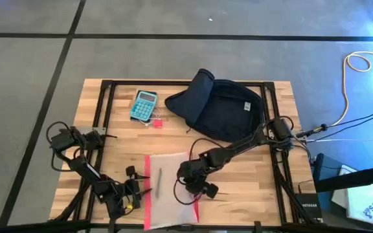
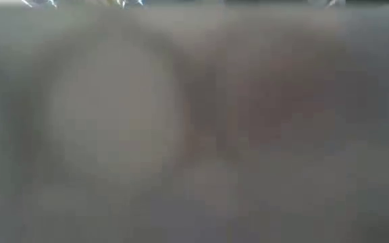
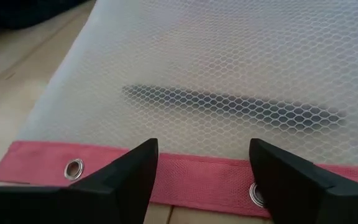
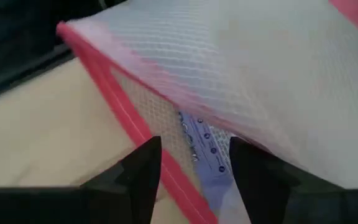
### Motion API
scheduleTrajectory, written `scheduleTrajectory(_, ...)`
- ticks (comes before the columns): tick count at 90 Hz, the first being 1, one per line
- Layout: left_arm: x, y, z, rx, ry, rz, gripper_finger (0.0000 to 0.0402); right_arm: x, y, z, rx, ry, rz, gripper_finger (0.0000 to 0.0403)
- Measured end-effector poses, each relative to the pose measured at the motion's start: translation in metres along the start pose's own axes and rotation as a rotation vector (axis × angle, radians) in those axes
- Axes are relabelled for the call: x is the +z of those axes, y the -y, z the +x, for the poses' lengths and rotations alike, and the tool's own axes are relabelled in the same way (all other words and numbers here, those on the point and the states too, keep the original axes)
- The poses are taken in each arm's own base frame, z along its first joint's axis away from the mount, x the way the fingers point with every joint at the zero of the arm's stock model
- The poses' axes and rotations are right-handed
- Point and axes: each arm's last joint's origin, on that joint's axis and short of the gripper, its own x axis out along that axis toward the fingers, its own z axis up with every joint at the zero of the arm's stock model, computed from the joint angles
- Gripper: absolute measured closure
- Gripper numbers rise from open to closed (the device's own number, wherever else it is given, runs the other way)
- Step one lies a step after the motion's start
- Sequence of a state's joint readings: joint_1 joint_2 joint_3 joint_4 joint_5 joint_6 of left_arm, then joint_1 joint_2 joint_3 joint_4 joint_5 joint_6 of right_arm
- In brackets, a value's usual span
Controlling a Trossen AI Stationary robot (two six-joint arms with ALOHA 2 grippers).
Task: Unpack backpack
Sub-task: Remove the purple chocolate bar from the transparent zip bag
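Note:
The dark navy backpack (image 1: 220,109) lies flat at the table's far middle, its flap folded up toward the left. A clear mesh pouch with red edges (image 1: 170,188) lies near the front edge, with a dark pen (image 3: 229,106) and a printed paper (image 4: 204,149) inside. My left gripper (image 3: 204,158) stands open at the pouch's left red edge (image 3: 191,174), shown in the high view as my left gripper (image 1: 139,189). My right gripper (image 4: 194,158) is open at the pouch's right red edge (image 4: 135,124), shown from above as my right gripper (image 1: 198,186). My left gripper's open fingers (image 3: 135,168) stand over the left red edge near two metal eyelets (image 3: 74,168); I cannot tell whether they touch it. My right gripper has the right red edge (image 4: 179,186) running between its open fingers (image 4: 145,168); I cannot tell whether they touch it.
A teal calculator (image 1: 144,105) and a small red item (image 1: 155,122) lie at the far left of the backpack. The low view is covered by a blur close to its lens. Bare wood shows at the table's left and near right.

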State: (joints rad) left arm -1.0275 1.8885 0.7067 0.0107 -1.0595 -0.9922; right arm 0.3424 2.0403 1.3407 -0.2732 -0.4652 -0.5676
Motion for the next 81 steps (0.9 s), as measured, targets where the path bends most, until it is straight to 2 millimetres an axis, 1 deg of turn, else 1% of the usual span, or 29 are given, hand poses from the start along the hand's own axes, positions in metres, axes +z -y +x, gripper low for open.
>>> scheduleTrajectory(5, 0.0, 0.0, 0.0, 0.0, 0.0, 0.0, 0.0163, 0.003, 0.0, 0.001, -0.053, -0.009, -0.062, 0.0229)
scheduleTrajectory(14, 0.0, 0.0, 0.0, 0.0, 0.0, -0.001, 0.0163, 0.006, 0.003, 0.007, -0.116, 0.008, -0.103, 0.0229)
scheduleTrajectory(23, 0.0, 0.0, 0.0, 0.0, 0.0, -0.003, 0.0163, 0.006, 0.002, 0.017, -0.107, 0.041, -0.133, 0.0229)
scheduleTrajectory(33, 0.0, 0.0, 0.0, -0.001, -0.002, -0.003, 0.0163, 0.005, -0.004, 0.026, -0.082, 0.024, -0.17, 0.0229)
scheduleTrajectory(47, 0.0, 0.0, 0.0, 0.002, -0.001, -0.002, 0.0163, 0.014, -0.005, 0.025, -0.045, 0.079, -0.156, 0.0229)
scheduleTrajectory(53, 0.001, -0.001, 0.001, 0.008, -0.002, -0.001, 0.0163, 0.014, -0.006, 0.029, -0.037, 0.071, -0.151, 0.0229)
scheduleTrajectory(67, 0.002, -0.003, 0.005, 0.022, -0.005, -0.005, 0.0163, 0.002, -0.008, 0.044, -0.025, 0.023, -0.147, 0.0229)
scheduleTrajectory(81, 0.002, -0.003, 0.005, 0.021, -0.006, -0.004, 0.0163, 0.0, -0.006, 0.047, -0.048, -0.009, -0.159, 0.0229)
